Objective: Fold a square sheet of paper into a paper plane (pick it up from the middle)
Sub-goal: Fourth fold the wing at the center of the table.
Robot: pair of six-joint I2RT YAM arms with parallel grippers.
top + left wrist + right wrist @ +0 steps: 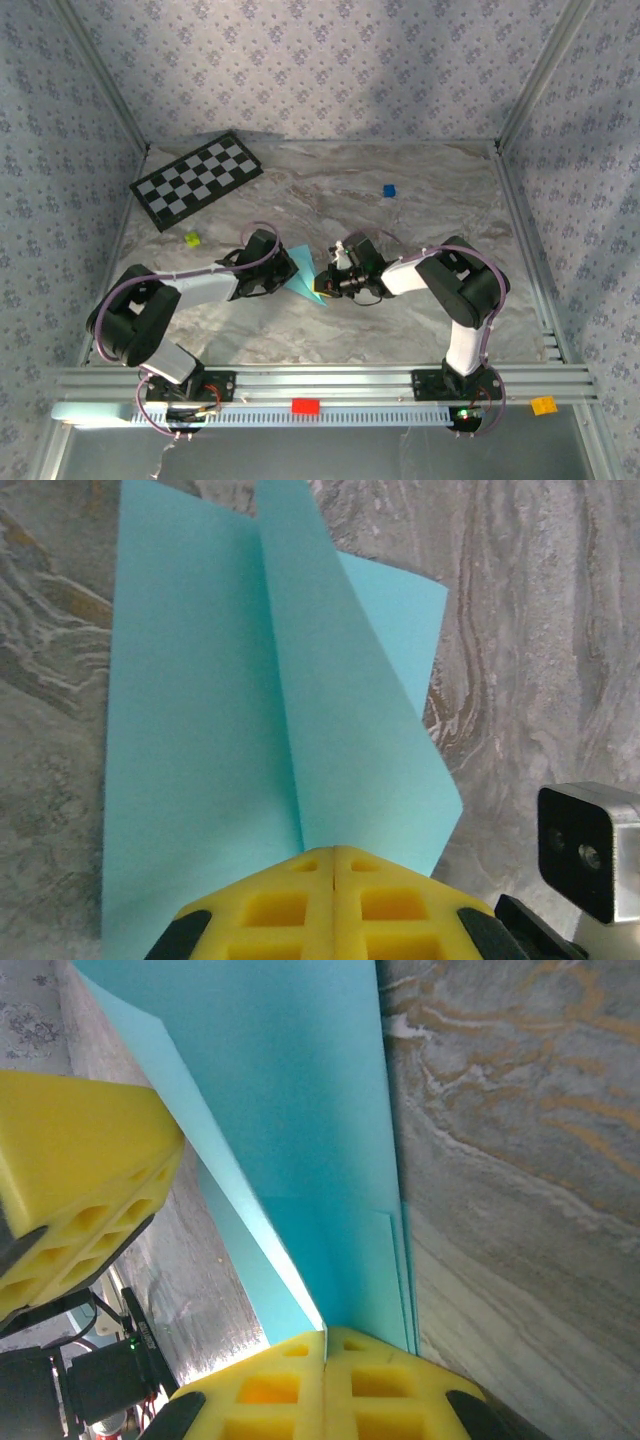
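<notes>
Pinching the light sky-blue sheet of paper [305,282] from both sides, the two arms meet around the middle of the marbled desk [420,215], and the sheet sits between them, partly raised off the surface. The left jaws are clenched on the paper. In the left wrist view their yellow pads [290,880] press flat together at one edge, and the sheet [200,730] runs away from them with one flap standing along a lengthwise crease and leaning right. The right jaws are clenched on it too, pads [375,1360] closed on layered paper [300,1110], with a yellow finger of the left arm [80,1160] just beside.

The step in hand looks like setting a lengthwise fold. To do it well, both pinches should stay firm and move together, because thin paper pulled between two grips tears or buckles easily. The raised flap should come down with its free edge matched to the layer beneath before any pressure goes onto the crease. Pressing is best done against the desk rather than in the air.

The checkerboard [197,178] at far left, the tiny blue cube [389,190] and the yellow-green cube [192,239] all lie well apart from the work. No brand, label or lettering can be read on the paper, the pads or the desk.
</notes>
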